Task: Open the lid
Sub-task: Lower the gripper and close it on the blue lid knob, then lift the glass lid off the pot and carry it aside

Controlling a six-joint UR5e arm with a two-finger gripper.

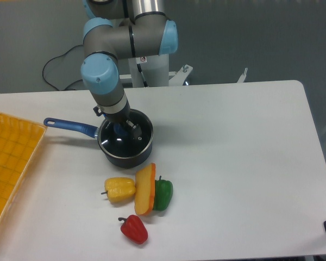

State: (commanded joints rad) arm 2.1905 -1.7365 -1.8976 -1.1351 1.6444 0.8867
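The glass lid with a thin metal rim lies on the dark saucepan, whose blue handle points left. My gripper reaches straight down over the lid's centre. Its fingers stand on either side of the blue knob, which is mostly hidden behind them. The jaws are still mostly open around the knob. The lid sits flat on the pan.
In front of the pan lie a yellow pepper, an orange wedge, a green pepper and a red pepper. A yellow basket stands at the left edge. The arm's base is behind the pan.
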